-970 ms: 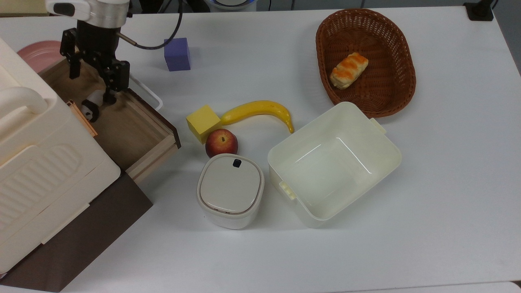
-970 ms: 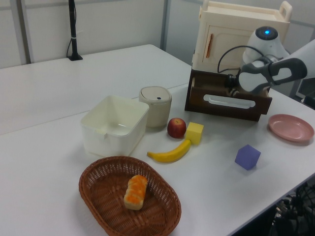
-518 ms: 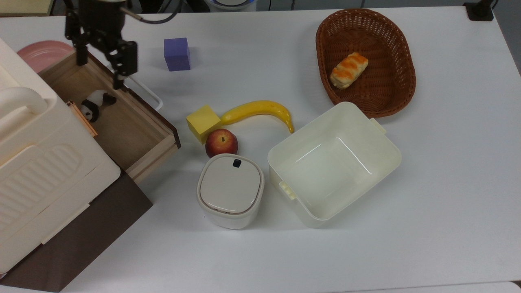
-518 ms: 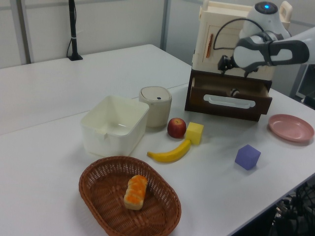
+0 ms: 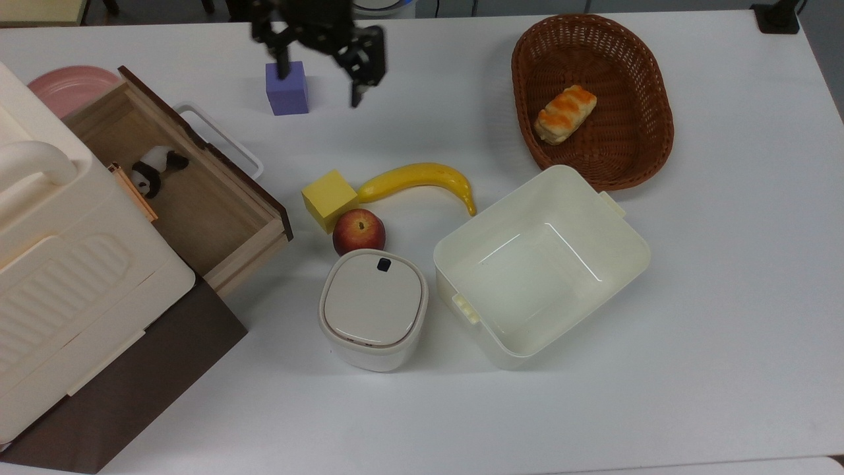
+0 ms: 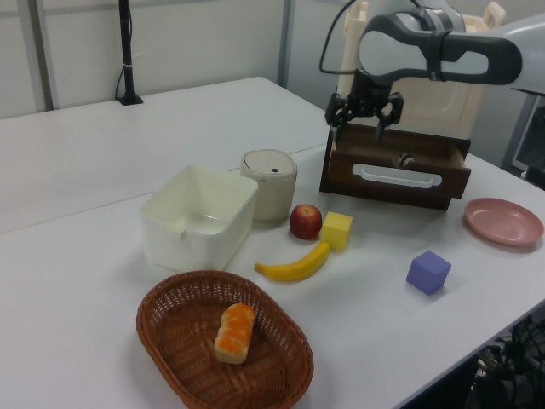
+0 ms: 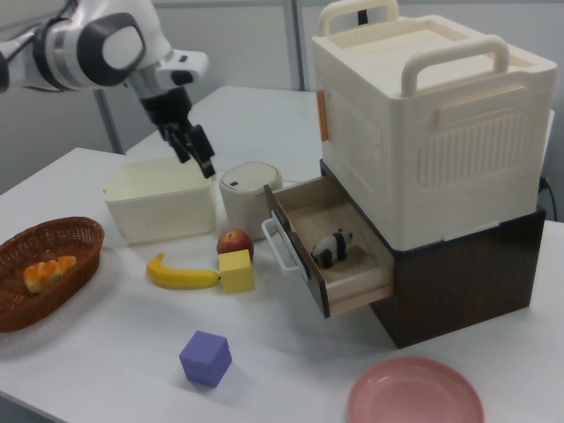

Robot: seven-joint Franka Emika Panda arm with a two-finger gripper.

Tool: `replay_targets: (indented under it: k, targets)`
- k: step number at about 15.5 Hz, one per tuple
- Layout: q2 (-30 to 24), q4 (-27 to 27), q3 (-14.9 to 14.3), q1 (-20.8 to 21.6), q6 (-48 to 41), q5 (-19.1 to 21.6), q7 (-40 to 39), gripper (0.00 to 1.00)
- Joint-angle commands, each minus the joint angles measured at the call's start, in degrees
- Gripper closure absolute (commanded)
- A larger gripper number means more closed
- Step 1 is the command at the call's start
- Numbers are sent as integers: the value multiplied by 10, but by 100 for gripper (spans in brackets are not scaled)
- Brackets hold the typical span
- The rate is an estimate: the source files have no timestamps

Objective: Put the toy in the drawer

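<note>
Gripper [image 5: 320,84] hangs in the air with its two fingers spread apart and nothing between them; it touches no object. Seen in the top view, it is well apart from the drawer [image 5: 247,245], to the drawer's right and a little farther up, just beside the purple cube [image 5: 287,88]. In the right view the gripper [image 7: 196,152] is high above the table, to the left of the drawer [image 7: 352,286].

The toy [image 5: 155,170] lies inside the drawer, on the light wood floor, close to the back where the drawer meets the cream cabinet [image 5: 59,264]. In the right view the toy [image 7: 331,248] rests near the middle of the drawer floor, away from the dark front panel.

I judge the toy to be very light and probably hard and smooth, so it could slip or roll from a loose pinch. If it must be taken again, the round white body is the best place to hold, not the small black limbs. The task looks finished, since the toy is in the drawer.
</note>
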Motion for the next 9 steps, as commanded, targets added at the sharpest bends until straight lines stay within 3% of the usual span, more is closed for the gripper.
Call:
replay_targets:
  k: [1, 3, 9]
  targets:
    - [2, 61, -16, 11, -108, 85, -105, 0]
    - [3, 83, -27, 14, -149, 97, -146, 0]
    - [6, 84, -28, 20, -156, 91, -176, 0]
